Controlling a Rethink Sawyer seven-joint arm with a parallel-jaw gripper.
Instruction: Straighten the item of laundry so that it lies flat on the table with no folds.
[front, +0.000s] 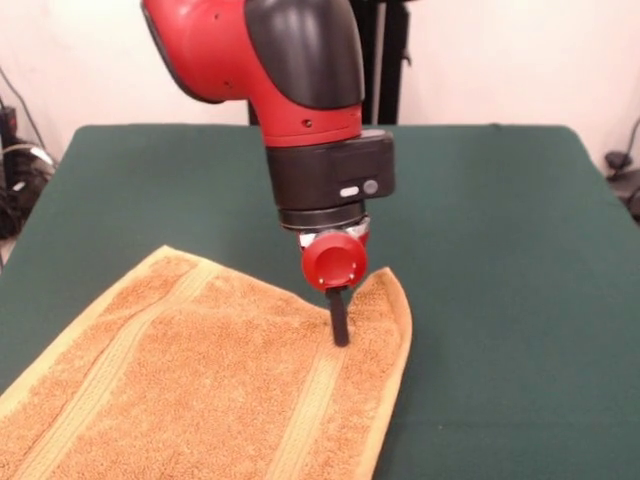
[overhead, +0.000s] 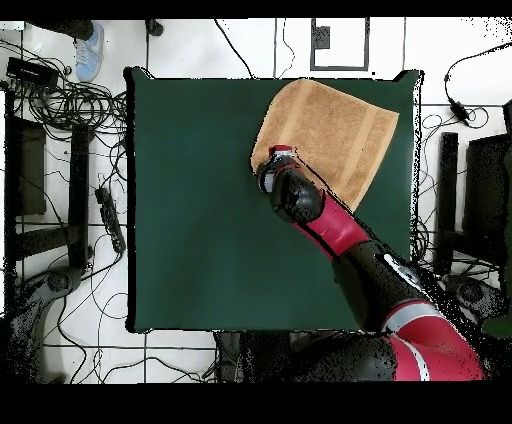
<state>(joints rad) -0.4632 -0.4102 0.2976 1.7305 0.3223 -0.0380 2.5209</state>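
The orange-tan towel (front: 200, 390) lies spread on the green table (front: 500, 200) at the near left of the front view, running past the bottom edge. Ribbed bands show near two opposite edges. Its far right corner (front: 388, 288) curls up a little. My gripper (front: 340, 335) points down at a tilt and its dark tip touches the towel just beside that corner. In the overhead view the towel (overhead: 330, 125) sits at the table's top right, and my arm's wrist (overhead: 288, 188) covers the gripper and the towel's lower left corner.
The towel's far end lies close to the table edge (overhead: 400, 85) in the overhead view. Green cloth (overhead: 200, 220) stretches left of the towel. Cables and black stands (overhead: 60, 170) surround the table on the floor. A shoe (overhead: 88, 50) shows at the top left.
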